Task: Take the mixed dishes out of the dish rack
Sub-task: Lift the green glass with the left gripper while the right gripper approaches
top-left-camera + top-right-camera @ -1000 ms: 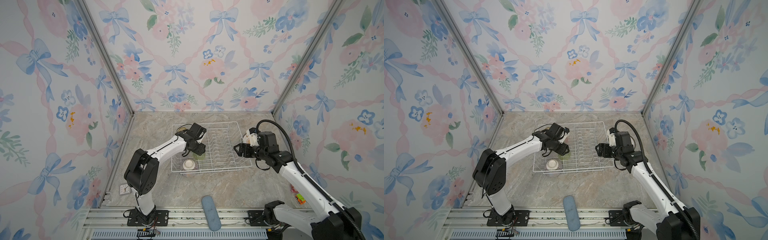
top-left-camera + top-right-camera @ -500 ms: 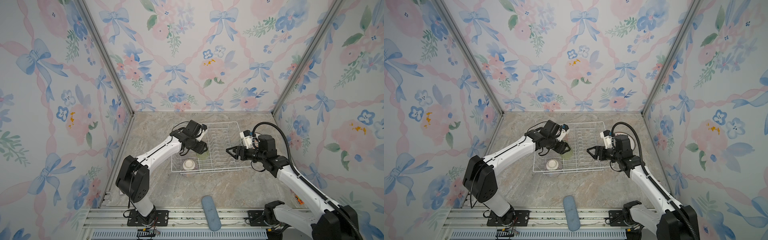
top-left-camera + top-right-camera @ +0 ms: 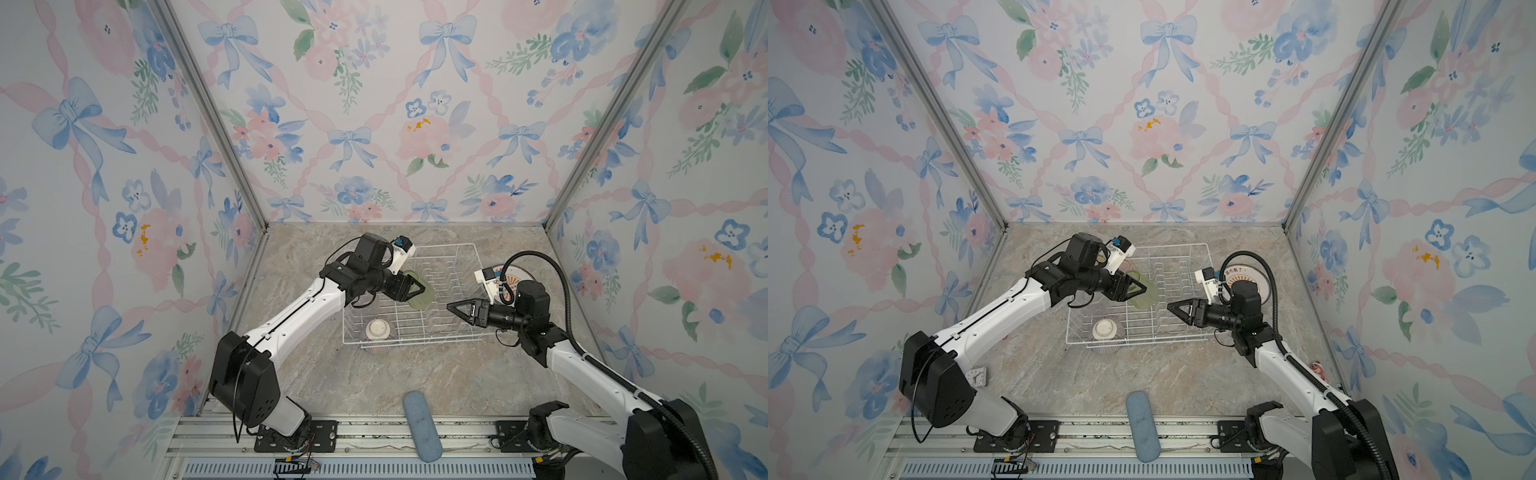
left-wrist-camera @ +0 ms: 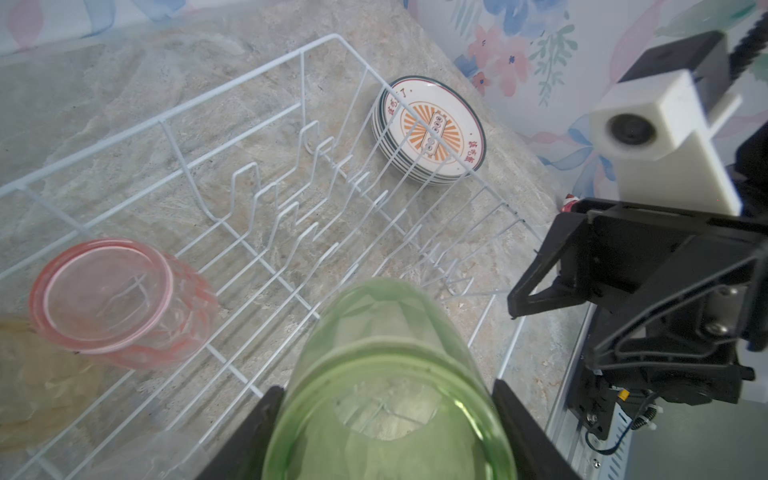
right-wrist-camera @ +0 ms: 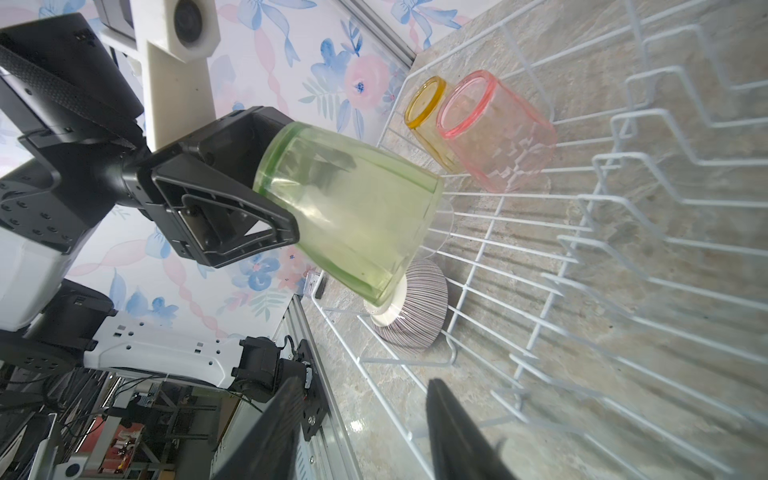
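green tumbler (image 4: pixel 386 353) | clamped in left pincer (image 4: pixel 386 388) | over dish rack (image 3: pixel 449 328)

- Top views: mounted high at the front, looking down and inward from far off; both hold the whole table (image 3: pixel 415 374) and the dish rack (image 3: pixel 432 341).
- Left wrist view: close behind the green tumbler (image 4: pixel 386 374), facing across the rack toward the stacked plates (image 4: pixel 432 129).
- Right wrist view: close over the rack, facing back at the same tumbler.
- Shared by wrist views: green tumbler, pink tumbler (image 4: pixel 116 299), rack wires.
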`<state>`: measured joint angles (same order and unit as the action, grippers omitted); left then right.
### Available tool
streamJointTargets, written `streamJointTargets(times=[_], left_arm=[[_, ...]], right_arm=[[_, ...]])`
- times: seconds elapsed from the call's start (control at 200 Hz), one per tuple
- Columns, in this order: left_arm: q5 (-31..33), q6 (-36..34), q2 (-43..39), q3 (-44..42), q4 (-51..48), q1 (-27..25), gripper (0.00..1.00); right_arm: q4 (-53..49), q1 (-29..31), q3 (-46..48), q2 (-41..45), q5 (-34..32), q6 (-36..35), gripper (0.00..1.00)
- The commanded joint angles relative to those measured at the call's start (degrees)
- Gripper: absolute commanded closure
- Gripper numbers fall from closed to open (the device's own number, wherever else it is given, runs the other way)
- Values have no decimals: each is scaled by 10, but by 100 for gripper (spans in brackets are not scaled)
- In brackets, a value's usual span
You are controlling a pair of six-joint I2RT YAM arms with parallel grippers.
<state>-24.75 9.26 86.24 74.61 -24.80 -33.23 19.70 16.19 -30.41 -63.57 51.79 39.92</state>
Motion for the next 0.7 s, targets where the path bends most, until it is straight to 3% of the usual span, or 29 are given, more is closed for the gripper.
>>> streamJointTargets(times=[0.0,0.3,0.695], left_arm=[[-75,22,-15,-12,54,3,58],[-131,51,-23,-32,110,5,58],[-175,96,-32,-73,210,19,58]], right_arm=[[120,-1,17,-14,36,56,49],[329,5,37,-69,58,174,50],[403,39,13,-104,63,225,59]])
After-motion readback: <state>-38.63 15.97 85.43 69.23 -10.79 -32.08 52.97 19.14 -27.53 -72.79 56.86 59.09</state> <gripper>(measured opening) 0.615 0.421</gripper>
